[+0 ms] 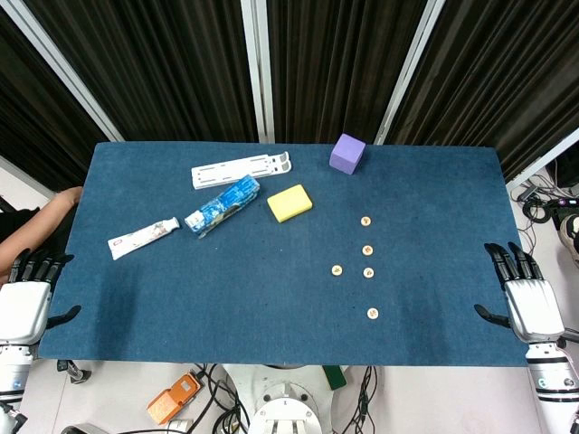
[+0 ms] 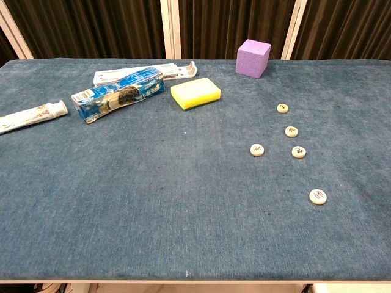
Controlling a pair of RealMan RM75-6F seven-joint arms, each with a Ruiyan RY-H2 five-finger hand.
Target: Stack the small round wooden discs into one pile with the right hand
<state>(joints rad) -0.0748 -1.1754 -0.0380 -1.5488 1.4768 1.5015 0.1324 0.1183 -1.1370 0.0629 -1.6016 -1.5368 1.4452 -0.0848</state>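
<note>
On the blue table [image 1: 226,298] we see five wooden discs [image 1: 368,272] lying apart, unstacked. Our right hand [image 1: 529,303] and left hand [image 1: 25,303] rest open-fingered and empty at the table's sides.

Five small round wooden discs [image 1: 367,250] lie flat and apart on the blue table cloth [image 1: 271,307], none stacked. From the yellow sponge [image 1: 289,202], all lie to its right and nearer the robot. The purple cube [image 1: 347,153] sits beyond the sponge, right. The right hand [image 1: 529,303] rests at the cloth's right edge, fingers spread, holding nothing; the left hand [image 1: 25,303] likewise at the left edge.
</note>
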